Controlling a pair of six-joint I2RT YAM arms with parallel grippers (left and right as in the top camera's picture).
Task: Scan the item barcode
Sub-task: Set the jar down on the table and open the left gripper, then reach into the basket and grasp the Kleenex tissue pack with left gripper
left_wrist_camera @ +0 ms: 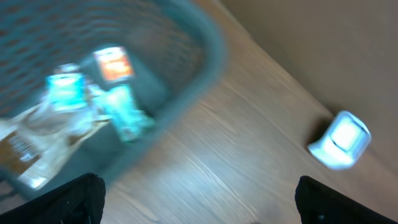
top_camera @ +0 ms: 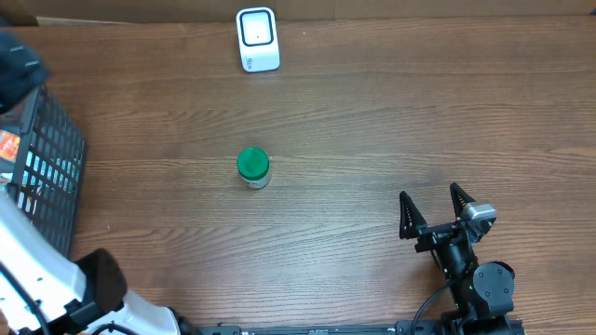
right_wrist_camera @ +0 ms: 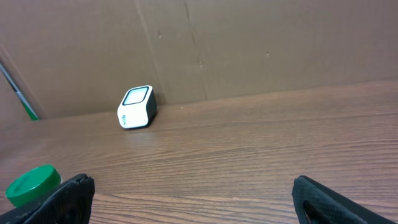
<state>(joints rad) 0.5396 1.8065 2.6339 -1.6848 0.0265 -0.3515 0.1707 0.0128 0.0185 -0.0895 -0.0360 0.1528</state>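
Item: jar [top_camera: 252, 168], small and upright, with a green lid [top_camera: 251, 162] over a pale body.
Location: middle of the desk [top_camera: 372, 121], standing alone and well apart from both hands.
Scanner [top_camera: 257, 39]: white, with a slanted window, at the far edge of the desk against the cardboard wall, beyond the jar.
Handling: expect a light, rigid jar. Its smooth round wall may slip or twist between flat fingers, and it will roll if you tip it.
Where to hold: take it across the body just under the lid, or across the lid from above. Leave the label side bare for the scanner.
Barcode: you cannot see it in any view. It is probably on the side wall.
Right hand [top_camera: 430, 194]: spread wide and empty, low over the near right of the desk. Its fingers point toward the far edge, with the jar ahead and to its left.
Left hand [left_wrist_camera: 199, 202]: spread wide with nothing between the fingers. Its wrist view is blurred, but it seems to hang above the basket [left_wrist_camera: 205, 43], looking down into it.
Basket: dark mesh, at the left edge of the desk, holding several packets [left_wrist_camera: 118, 106].
Nearer arm: you would judge the right hand better placed for the jar.
Risk: a glancing touch could topple the jar, so close on it squarely.
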